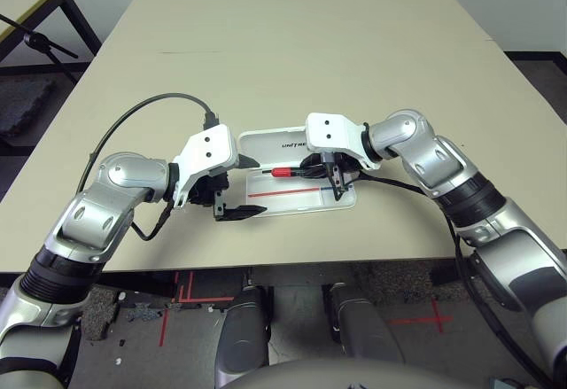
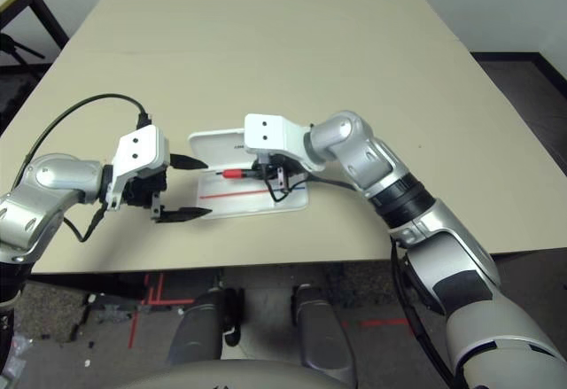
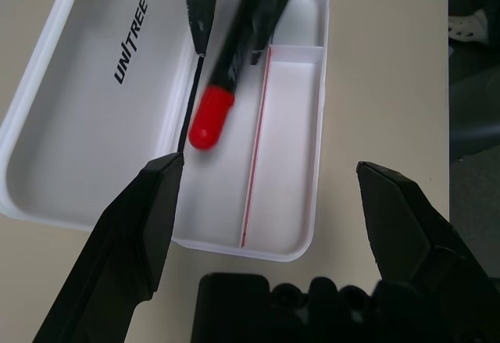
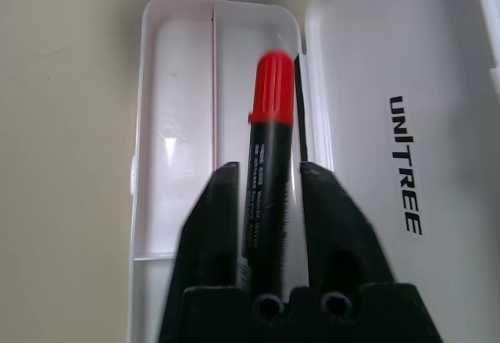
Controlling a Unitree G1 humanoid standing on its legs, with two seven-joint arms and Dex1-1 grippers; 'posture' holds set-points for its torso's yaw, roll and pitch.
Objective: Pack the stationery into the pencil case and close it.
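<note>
The pencil case [image 1: 297, 176] is lying open on the beige worktop [image 1: 354, 70], its lid [image 3: 101, 101] with the black "UNITREE" lettering folded flat toward the far side and its tray [image 3: 285, 148] facing up, a thin red line running along the tray. The right claw [image 1: 326, 169] is letting go of the red marker [image 1: 288, 173], fingers opening on both sides of the black section, just above the tray near the hinge, the red cap pointing toward the robot's left. The left claw [image 1: 232, 190] is hovering just beside the left end of the case, its fingers [image 3: 133, 241] standing wide apart and holding nothing.
</note>
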